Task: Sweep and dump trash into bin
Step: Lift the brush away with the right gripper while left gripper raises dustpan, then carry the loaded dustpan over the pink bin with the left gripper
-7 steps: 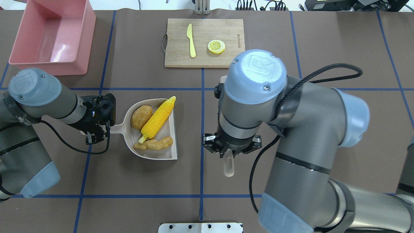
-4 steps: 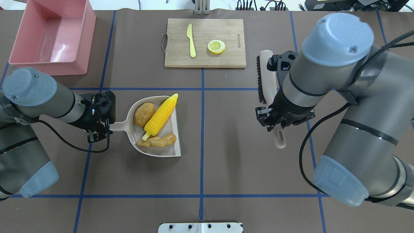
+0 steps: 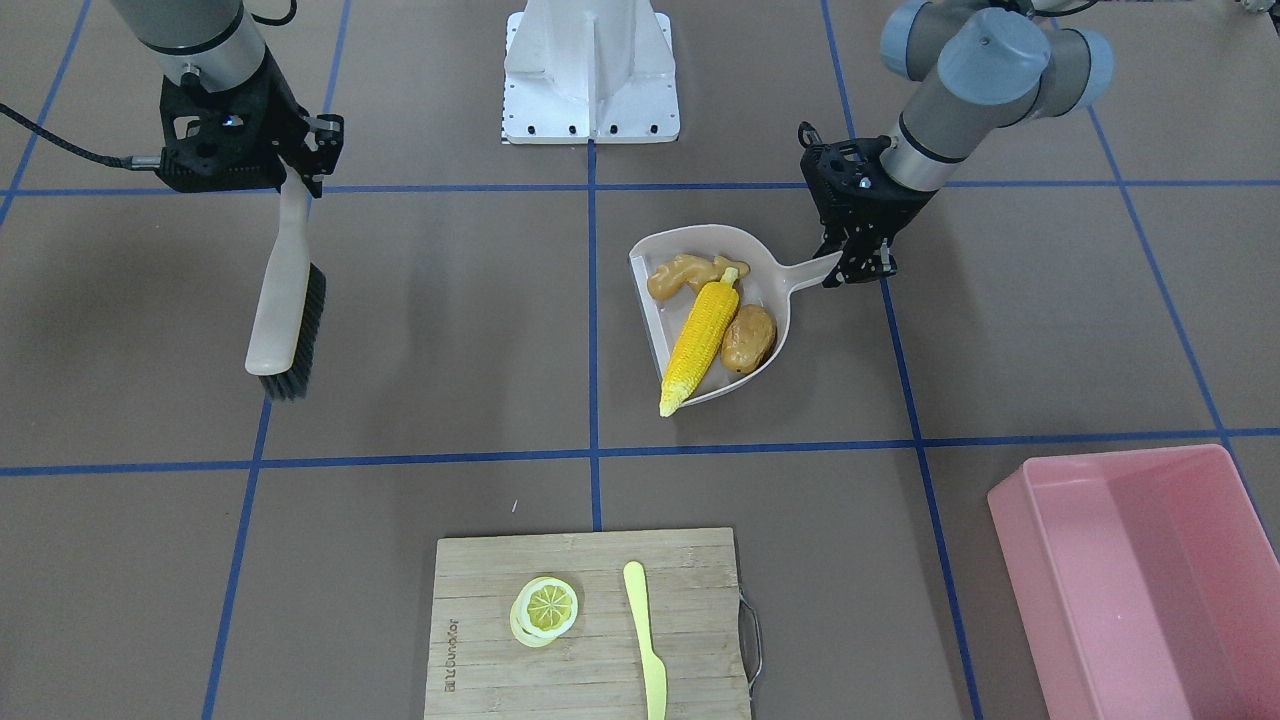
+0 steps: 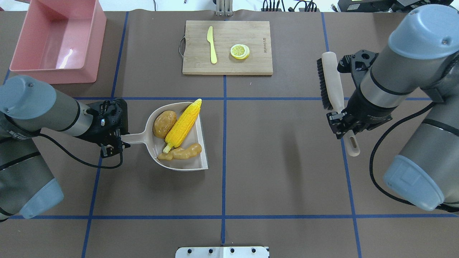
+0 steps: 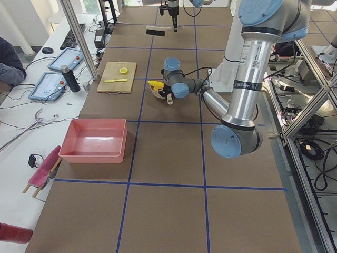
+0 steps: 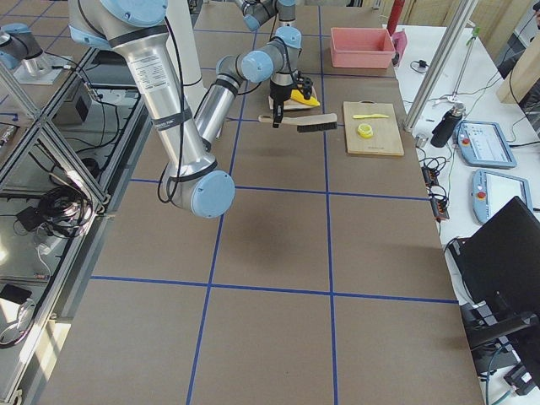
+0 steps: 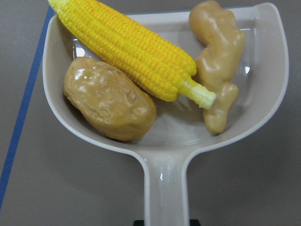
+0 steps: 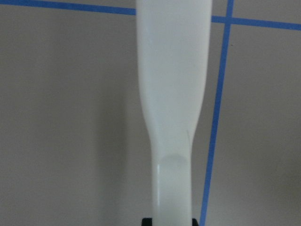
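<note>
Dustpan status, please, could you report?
Left hand shut on dustpan; right hand shut on brush. Corn, potato, ginger in it. Pink bin empty; nothing between.

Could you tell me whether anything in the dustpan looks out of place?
The corn overhangs the open edge of the dustpan with its tip, so it might slip out when tilted. The potato and ginger lie fully inside. Nothing else looks odd.

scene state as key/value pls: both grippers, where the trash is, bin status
left gripper: shut on handle of beige plastic dustpan
right gripper: shut on beige brush with black bristles
trash: long yellow corn cob, brown oval potato, knobbly tan ginger root, all in dustpan
bin: large rectangular pink plastic tub, empty, away from dustpan
dump: not yet done
</note>
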Available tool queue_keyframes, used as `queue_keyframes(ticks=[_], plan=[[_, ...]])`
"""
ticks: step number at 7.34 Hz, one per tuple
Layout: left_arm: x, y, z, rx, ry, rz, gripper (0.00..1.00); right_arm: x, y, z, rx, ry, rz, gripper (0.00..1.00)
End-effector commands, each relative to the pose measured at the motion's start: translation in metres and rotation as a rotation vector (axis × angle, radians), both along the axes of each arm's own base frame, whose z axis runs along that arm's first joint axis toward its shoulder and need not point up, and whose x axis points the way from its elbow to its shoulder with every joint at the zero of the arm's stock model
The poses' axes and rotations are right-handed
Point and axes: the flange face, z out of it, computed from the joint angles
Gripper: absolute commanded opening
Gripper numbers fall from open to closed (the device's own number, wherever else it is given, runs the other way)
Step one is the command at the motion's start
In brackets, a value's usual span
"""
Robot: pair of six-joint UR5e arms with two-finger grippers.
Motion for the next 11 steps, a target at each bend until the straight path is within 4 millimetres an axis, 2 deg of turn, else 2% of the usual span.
queue_keyframes(ticks=[1, 3, 4, 5, 6, 7, 8, 9, 11], plan=[[-0.025, -0.015, -0.012, 0.002, 0.063, -0.057, 0.0, 0.042, -0.005, 0.065, 0.04, 0.061, -0.102, 0.0], [-0.073, -0.039, -0.016, 0.014, 0.075, -0.15, 0.0, 0.081, 0.005, 0.127, -0.022, 0.062, -0.167, 0.0], [-0.091, -0.047, -0.019, 0.022, 0.081, -0.186, 0.0, 0.088, 0.011, 0.153, -0.058, 0.063, -0.172, 0.0], [-0.118, -0.056, -0.009, -0.023, 0.077, -0.252, 0.0, 0.099, 0.015, 0.196, -0.071, 0.043, -0.151, 0.0], [-0.143, -0.062, -0.007, -0.078, 0.106, -0.252, 0.0, 0.114, 0.012, 0.228, -0.094, 0.038, -0.121, 0.0], [-0.172, -0.071, 0.002, -0.171, 0.12, -0.292, 0.0, 0.13, 0.02, 0.246, -0.118, 0.053, -0.102, 0.0], [-0.197, -0.076, 0.009, -0.185, 0.125, -0.323, 0.0, 0.148, 0.043, 0.285, -0.098, 0.054, -0.098, 0.0], [-0.225, -0.081, 0.021, -0.214, 0.124, -0.361, 0.0, 0.159, 0.044, 0.311, -0.075, 0.052, -0.08, 0.0], [-0.298, -0.088, 0.059, -0.265, 0.107, -0.479, 0.0, 0.165, 0.042, 0.341, -0.065, 0.08, -0.12, 0.0]])
